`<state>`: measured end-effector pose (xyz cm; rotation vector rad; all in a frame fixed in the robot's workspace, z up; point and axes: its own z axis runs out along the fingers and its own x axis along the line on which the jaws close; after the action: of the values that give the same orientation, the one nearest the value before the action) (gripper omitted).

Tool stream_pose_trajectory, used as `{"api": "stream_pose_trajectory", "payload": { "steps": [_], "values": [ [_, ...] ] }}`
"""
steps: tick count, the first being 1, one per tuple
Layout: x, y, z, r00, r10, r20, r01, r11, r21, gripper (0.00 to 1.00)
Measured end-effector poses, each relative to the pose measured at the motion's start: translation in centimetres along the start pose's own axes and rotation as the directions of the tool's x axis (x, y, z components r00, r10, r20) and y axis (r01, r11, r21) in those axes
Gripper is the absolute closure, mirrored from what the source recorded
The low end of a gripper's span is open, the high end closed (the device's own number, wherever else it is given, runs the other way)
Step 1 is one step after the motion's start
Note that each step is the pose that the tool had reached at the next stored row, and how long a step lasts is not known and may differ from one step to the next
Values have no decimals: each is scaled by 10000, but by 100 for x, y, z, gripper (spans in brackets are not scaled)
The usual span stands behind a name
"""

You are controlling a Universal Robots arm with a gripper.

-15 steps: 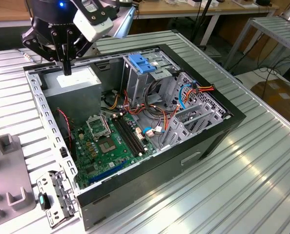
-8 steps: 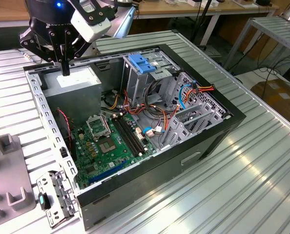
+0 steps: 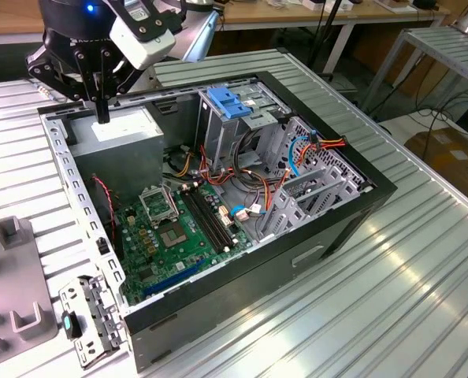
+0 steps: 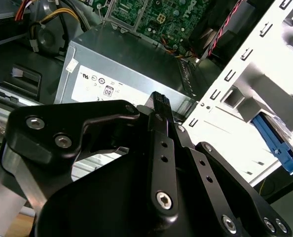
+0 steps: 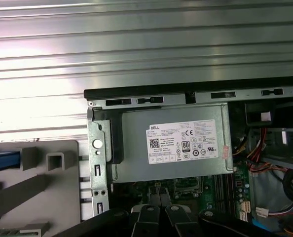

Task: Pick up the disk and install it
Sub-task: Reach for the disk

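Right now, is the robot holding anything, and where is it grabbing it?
Nothing is held. The end effector is shut with nothing in it and hangs above the grey power-supply box inside the open computer case.

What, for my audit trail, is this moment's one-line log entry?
pincer | shut, empty | over grey power box | in open computer case

Workshop of ribbed metal tables, with a wooden desk behind

A silver ribbed aluminium table (image 3: pixel 423 260) spreads across the foreground, its grooves catching bright glare. At the back of the exterior view stands a wooden-topped desk (image 3: pixel 297 14) on white legs, dark cables (image 3: pixel 325 31) hanging beneath it. At the exterior view's right is a second ribbed table (image 3: pixel 447 43), and below it a pale floor (image 3: pixel 407 126) with a brown cardboard box (image 3: pixel 447 153).
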<state>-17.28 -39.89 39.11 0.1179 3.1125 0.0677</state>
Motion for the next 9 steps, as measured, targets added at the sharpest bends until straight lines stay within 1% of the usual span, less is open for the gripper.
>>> {"api": "stream_pose_trajectory", "payload": {
  "steps": [9],
  "values": [
    [39,-3,3,10000,0,0,0,10000,0,89]
  ]
}}
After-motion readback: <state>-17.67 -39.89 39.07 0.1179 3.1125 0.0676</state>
